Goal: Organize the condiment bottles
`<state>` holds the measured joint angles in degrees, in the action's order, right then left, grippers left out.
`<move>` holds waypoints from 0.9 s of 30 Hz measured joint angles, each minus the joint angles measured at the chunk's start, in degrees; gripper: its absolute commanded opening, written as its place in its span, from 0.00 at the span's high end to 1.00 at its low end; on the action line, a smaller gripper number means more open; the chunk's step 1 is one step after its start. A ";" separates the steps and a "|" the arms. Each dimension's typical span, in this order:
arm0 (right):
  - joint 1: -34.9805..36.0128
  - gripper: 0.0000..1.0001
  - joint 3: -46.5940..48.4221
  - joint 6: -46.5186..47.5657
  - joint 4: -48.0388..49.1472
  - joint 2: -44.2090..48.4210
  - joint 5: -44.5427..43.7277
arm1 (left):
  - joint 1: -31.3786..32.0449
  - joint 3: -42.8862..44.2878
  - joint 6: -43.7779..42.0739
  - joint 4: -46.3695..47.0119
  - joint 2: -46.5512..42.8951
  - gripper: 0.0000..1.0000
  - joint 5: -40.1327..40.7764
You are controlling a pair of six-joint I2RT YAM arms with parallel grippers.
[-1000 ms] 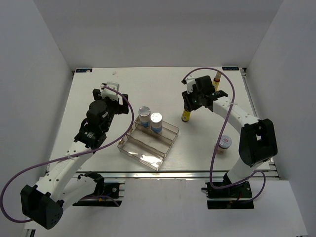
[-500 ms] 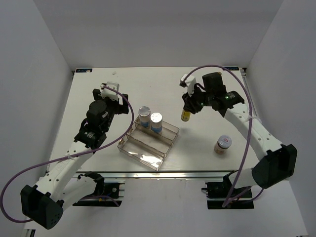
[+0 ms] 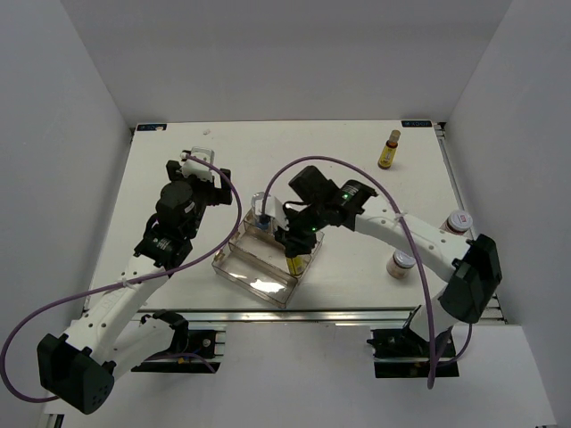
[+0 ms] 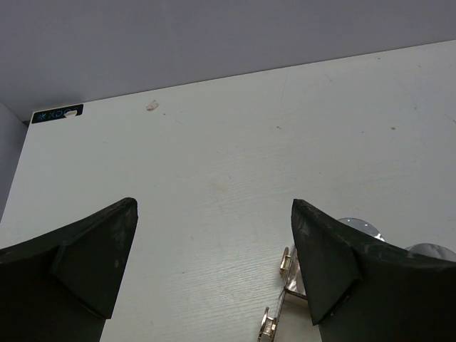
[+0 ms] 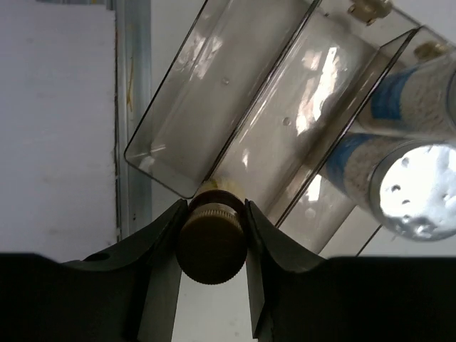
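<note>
Treat the yellow bottle (image 3: 295, 264) as light, rigid, slick and tip-prone; grip at the dark cap. Observe right gripper (image 5: 211, 226) closed narrowly on that cap, arm stretched left, bottle upright over the tray (image 3: 239, 279) near the desk's near edge. Observe left gripper (image 4: 214, 249) wide apart, empty.
</note>
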<state>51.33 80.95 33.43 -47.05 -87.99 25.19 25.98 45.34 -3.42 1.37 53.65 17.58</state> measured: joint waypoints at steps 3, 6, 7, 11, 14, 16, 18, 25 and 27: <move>1.62 1.00 1.60 -1.66 3.52 -2.62 -1.16 | -0.04 -0.02 0.00 0.02 -0.02 0.02 0.28; 1.66 1.00 4.02 -4.46 7.58 -5.40 -2.43 | -0.28 -0.24 0.04 0.37 -0.31 0.02 1.40; 1.66 1.00 4.90 -5.35 8.87 -6.38 -2.78 | -0.42 -0.46 0.17 0.44 -0.52 0.02 2.08; 1.66 1.00 8.09 -9.29 14.23 -9.92 -4.48 | -1.68 -0.87 1.11 0.46 -1.14 0.02 6.05; 1.68 1.00 8.26 -12.35 18.27 -10.97 -5.46 | -3.21 -0.98 2.40 0.59 -1.73 0.02 9.01; 1.73 1.00 8.28 -13.84 20.04 -11.74 -6.01 | -4.33 -1.22 3.50 1.05 -2.43 0.02 10.62; 1.90 1.00 8.52 -15.32 21.59 -13.22 -6.88 | -5.01 -1.73 4.17 1.66 -3.28 0.02 11.82; 2.51 1.00 8.68 -18.38 24.65 -19.50 -10.29 | -5.57 -2.62 4.96 3.28 -5.11 0.02 13.68; 2.69 0.97 8.68 -18.64 24.74 -20.50 -10.93 | -5.57 -2.64 4.96 3.41 -5.11 0.02 13.70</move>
<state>54.02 89.62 14.79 -22.31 -108.49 14.26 20.40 42.70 1.54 4.78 48.53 31.29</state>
